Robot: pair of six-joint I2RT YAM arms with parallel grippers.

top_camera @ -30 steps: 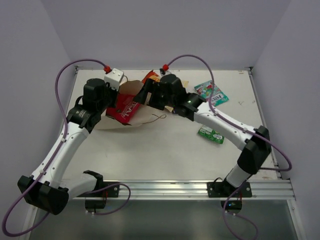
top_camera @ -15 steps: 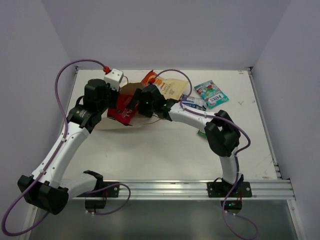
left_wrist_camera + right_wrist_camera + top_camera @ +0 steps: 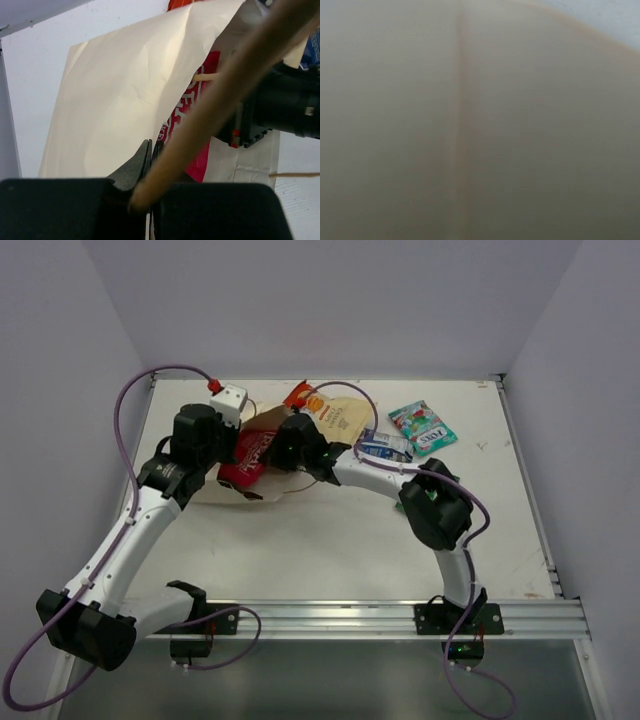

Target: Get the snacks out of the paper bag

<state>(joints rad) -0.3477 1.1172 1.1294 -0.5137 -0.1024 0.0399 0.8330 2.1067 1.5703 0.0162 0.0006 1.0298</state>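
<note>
Three pale lilac walls point(image 3: 330, 310) box in a white desk point(image 3: 330, 540). Paper bag point(image 3: 115, 100) lies flat on the desk, upper left of centre in the top view; cream, creased, mouth facing right.

Left pincer point(image 3: 150, 150): pressed together on the bag's upper rim, that layer held raised.

Right pincer point(image 3: 288, 443): at the bag's mouth. Its own camera shows only cream paper, but it is closed.

Pink-red "REAL" bag point(image 3: 250, 452) shows inside the mouth, between both pincers.

Orange-and-cream chip bag point(image 3: 335, 415), blue pack point(image 3: 385, 445) and teal-pink pack point(image 3: 422, 428) lie out on the desk, upper centre to upper right.
</note>
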